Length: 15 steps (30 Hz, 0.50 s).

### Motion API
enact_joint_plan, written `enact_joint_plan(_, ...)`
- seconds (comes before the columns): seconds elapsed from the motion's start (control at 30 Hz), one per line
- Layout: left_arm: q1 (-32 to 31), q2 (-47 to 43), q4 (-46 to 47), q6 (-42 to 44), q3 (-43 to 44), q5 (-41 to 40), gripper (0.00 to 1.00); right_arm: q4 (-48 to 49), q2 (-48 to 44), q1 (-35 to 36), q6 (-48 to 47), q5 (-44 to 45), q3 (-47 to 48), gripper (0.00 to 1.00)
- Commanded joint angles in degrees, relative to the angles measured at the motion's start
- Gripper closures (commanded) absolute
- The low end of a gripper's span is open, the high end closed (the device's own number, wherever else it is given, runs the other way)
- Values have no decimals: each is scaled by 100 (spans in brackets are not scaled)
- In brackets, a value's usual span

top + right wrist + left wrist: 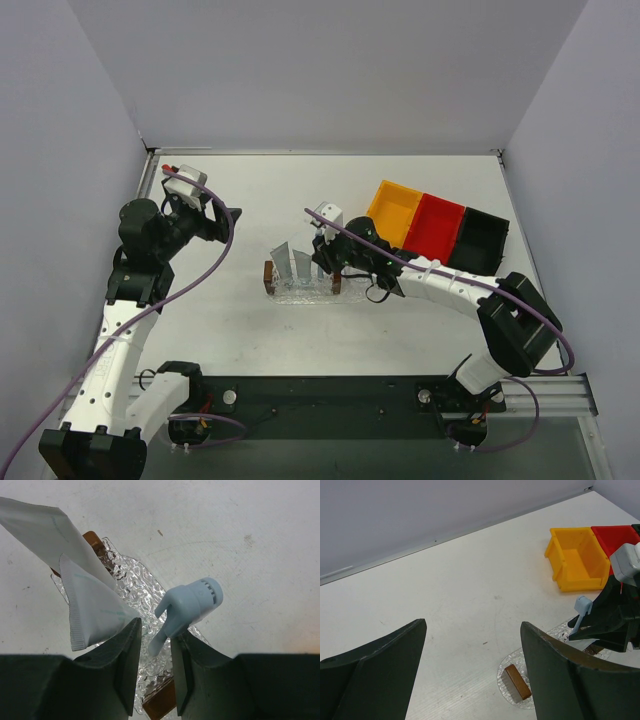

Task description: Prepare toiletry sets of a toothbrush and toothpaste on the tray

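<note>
The pale-blue toothbrush (192,602) stands nearly upright over the clear bumpy tray (135,580), head up, with its handle between the fingers of my right gripper (155,630). It leans on the right finger, and a gap shows at the left finger. Two silvery toothpaste tubes (95,605) stand on the tray just left of that gripper. In the top view the tray (300,292) lies mid-table with the right gripper (325,262) over its right end. In the left wrist view the toothbrush (582,606) sticks up beside the tray (560,630). My left gripper (472,625) is open and empty, off to the tray's left (225,222).
Small brown blocks sit at the tray's ends (517,681) (160,705). A yellow bin (395,210), a red bin (435,225) and a black bin (478,240) stand in a row at the back right. Walls close in the table on three sides.
</note>
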Motion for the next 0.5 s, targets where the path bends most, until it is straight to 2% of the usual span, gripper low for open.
enact_joint_plan(0.0,44,-29,306,-14,23,134,14,96,-104,35,-22,91,80,74)
enact_joint_plan(0.47,35,-20,315,-14,14,134,14,78,-95,35,-14,136,89,71)
